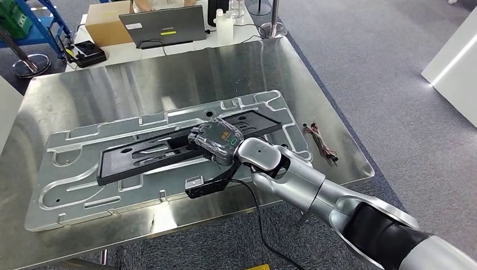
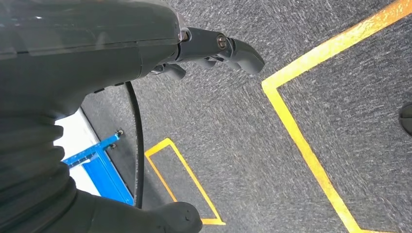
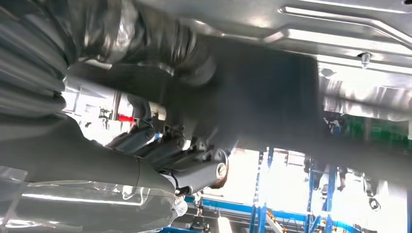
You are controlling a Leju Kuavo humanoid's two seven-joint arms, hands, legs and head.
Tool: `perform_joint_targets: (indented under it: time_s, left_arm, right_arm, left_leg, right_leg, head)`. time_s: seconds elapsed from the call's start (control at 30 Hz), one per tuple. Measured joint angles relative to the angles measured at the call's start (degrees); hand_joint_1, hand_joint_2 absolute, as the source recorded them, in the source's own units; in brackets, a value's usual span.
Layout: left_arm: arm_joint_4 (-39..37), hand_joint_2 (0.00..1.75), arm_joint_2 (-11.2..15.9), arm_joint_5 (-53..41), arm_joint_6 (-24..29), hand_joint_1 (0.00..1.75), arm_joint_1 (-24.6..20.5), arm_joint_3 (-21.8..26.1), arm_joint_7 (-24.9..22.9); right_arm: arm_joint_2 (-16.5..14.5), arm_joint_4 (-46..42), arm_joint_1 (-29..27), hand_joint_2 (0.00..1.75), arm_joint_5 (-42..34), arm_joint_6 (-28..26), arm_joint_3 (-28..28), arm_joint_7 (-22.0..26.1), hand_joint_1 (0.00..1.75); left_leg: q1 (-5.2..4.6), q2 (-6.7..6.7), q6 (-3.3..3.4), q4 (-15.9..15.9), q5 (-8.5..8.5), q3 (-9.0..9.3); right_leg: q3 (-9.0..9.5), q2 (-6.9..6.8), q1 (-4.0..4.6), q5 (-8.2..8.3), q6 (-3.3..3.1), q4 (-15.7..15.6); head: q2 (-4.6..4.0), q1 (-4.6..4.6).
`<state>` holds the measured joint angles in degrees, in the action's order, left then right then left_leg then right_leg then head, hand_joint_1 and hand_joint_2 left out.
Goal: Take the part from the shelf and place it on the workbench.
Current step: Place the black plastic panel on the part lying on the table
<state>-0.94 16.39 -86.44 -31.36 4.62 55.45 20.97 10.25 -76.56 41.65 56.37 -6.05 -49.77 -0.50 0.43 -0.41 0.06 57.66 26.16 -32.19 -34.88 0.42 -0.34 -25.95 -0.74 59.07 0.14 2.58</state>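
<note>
Above the tray (image 1: pixel 67 185) atop the workbench (image 1: pixel 112 90), the black part (image 1: pixel 146 154) is tilted. Right hand (image 1: pixel 216 140) covers its middle; grip cannot be determined. Left hand (image 2: pixel 214 48) hangs over carpet, fingers open, holding nothing.

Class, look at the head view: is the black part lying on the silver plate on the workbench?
No: the long black part is tilted up off the silver plate on the workbench, with the right hand over it.

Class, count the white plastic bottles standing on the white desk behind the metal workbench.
2: white plastic bottles stand side by side just right of the grey laptop; more may be hidden beyond the frame.
</note>
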Motion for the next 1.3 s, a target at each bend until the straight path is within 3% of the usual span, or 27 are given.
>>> perform_joint_targets:
  time_s: [0.03,0.17,0.6,0.7,0.77,0.8,0.87,0.9,0.93,0.97,1.03,1.1,1.23,1.3]
  left_arm:
    - [0.00,1.75,0.00,0.00,0.00,0.00,0.00,0.03,-0.03]
    - [0.00,0.00,-0.02,-0.01,-0.01,0.00,-0.01,0.25,-0.09]
    - [0.00,0.00,-0.02,-0.02,-0.11,0.00,-0.01,1.13,-0.25]
    - [0.00,0.00,0.10,-0.02,-0.12,0.00,-0.01,1.14,-0.25]
    - [0.00,0.00,0.10,-0.02,-0.15,0.00,-0.06,1.17,-0.26]
    - [0.00,0.00,0.07,-0.02,-0.16,0.00,-0.08,1.21,-0.27]
    - [0.00,0.00,-0.02,-0.02,-0.17,0.00,-0.11,1.31,-0.27]
    - [0.00,0.00,-0.08,-0.02,-0.17,0.00,-0.12,1.35,-0.27]
    - [0.00,0.00,-0.14,-0.02,-0.17,0.00,-0.12,1.38,-0.27]
    - [0.00,0.00,-0.21,-0.02,-0.17,0.00,-0.10,1.38,-0.27]
    - [0.00,0.00,-0.28,-0.01,-0.18,0.00,-0.03,1.39,-0.27]
    - [0.00,0.00,-0.21,0.01,-0.23,0.00,-0.06,1.41,-0.27]
    - [0.00,0.00,-0.10,0.20,-0.58,0.00,0.58,1.89,-0.37]
    - [0.00,0.00,-0.25,0.68,-0.81,0.00,1.33,2.74,-0.43]
  right_arm:
    - [0.00,0.00,0.00,0.00,-0.03,0.08,0.00,0.01,0.00]
    - [0.00,0.00,-0.02,0.00,-0.15,0.43,-0.01,0.06,0.00]
    - [0.00,-0.02,-0.01,0.00,-0.91,0.91,0.00,0.40,0.00]
    - [-0.02,-0.19,-0.02,0.00,-0.93,0.96,0.01,0.45,0.00]
    - [0.02,-0.40,0.09,0.00,-0.96,0.98,0.05,0.47,0.00]
    - [0.05,-0.46,0.19,0.00,-0.98,0.98,0.07,0.48,0.00]
    - [0.12,-0.45,0.26,0.00,-1.01,1.02,0.06,0.50,0.00]
    - [0.15,-0.45,0.14,0.00,-1.01,1.04,0.04,0.50,0.00]
    - [0.19,-0.44,-0.03,0.00,-1.01,1.06,0.02,0.50,0.00]
    - [0.23,-0.44,-0.15,0.00,-1.01,1.08,0.01,0.50,0.00]
    - [0.27,-0.44,-0.16,0.00,-1.02,1.09,0.01,0.50,0.00]
    - [0.27,-0.50,-0.11,0.00,-1.04,1.08,0.00,0.51,0.00]
    - [0.40,-0.65,-0.33,0.00,-1.21,0.59,0.03,0.69,0.00]
    - [0.94,-0.90,-0.87,0.00,-1.27,-0.57,0.26,0.92,0.00]
  left_leg:
    - [0.03,0.00,-0.20,-0.02,0.01,0.01]
    - [0.04,0.00,-0.42,-0.03,0.04,0.01]
    - [-0.06,0.00,-0.44,0.25,0.13,0.00]
    - [-0.19,0.04,0.58,-0.42,-0.37,0.31]
    - [0.19,0.27,1.18,-3.08,-1.96,1.68]
    - [0.42,0.41,1.18,-4.34,-2.69,2.20]
    - [0.61,0.55,1.10,-5.09,-3.32,2.17]
    - [0.73,0.59,1.02,-4.82,-3.34,1.85]
    - [0.93,0.61,0.87,-4.41,-3.26,1.50]
    - [1.21,0.61,0.59,-3.84,-3.09,1.11]
    - [1.81,0.59,-0.41,-2.06,-2.47,0.08]
    - [1.97,0.45,-1.58,0.04,-1.79,-1.15]
    - [2.16,0.24,-2.86,1.20,-1.42,-2.15]
    - [2.24,0.34,-2.89,4.65,1.80,-3.49]
  right_leg:
    - [0.00,0.00,0.01,0.00,0.00,0.01]
    - [0.04,0.00,0.01,-0.01,-0.01,0.01]
    - [0.21,-0.02,-0.09,0.01,0.02,-0.01]
    - [0.79,-0.05,-0.31,0.63,0.71,-1.06]
    - [1.27,-0.09,-0.26,0.31,1.16,-1.50]
    - [0.76,-0.10,-0.24,-0.94,1.32,-0.10]
    - [-2.01,-0.10,-0.54,-4.74,1.77,6.46]
    - [-3.39,-0.11,-0.82,-6.07,2.03,9.71]
    - [-4.00,-0.12,-1.13,-6.34,2.33,11.36]
    - [-3.50,-0.14,-1.48,-5.49,2.69,10.72]
    - [-0.36,-0.21,-2.18,-2.86,3.54,5.01]
    - [1.46,0.13,-2.34,-1.68,3.22,1.06]
    - [0.39,0.39,-1.96,-1.22,0.84,1.59]
    - [-0.27,0.30,-1.88,-0.53,-0.14,1.49]
  head:
    - [0.00,0.00]
    - [0.00,0.00]
    - [0.01,0.00]
    - [0.00,-0.01]
    - [-0.01,0.01]
    - [-0.01,0.01]
    - [-0.01,0.01]
    - [0.00,0.01]
    - [0.00,0.01]
    - [0.00,0.02]
    - [-0.01,0.02]
    - [0.00,0.01]
    - [-0.01,-0.01]
    - [-0.01,-0.02]
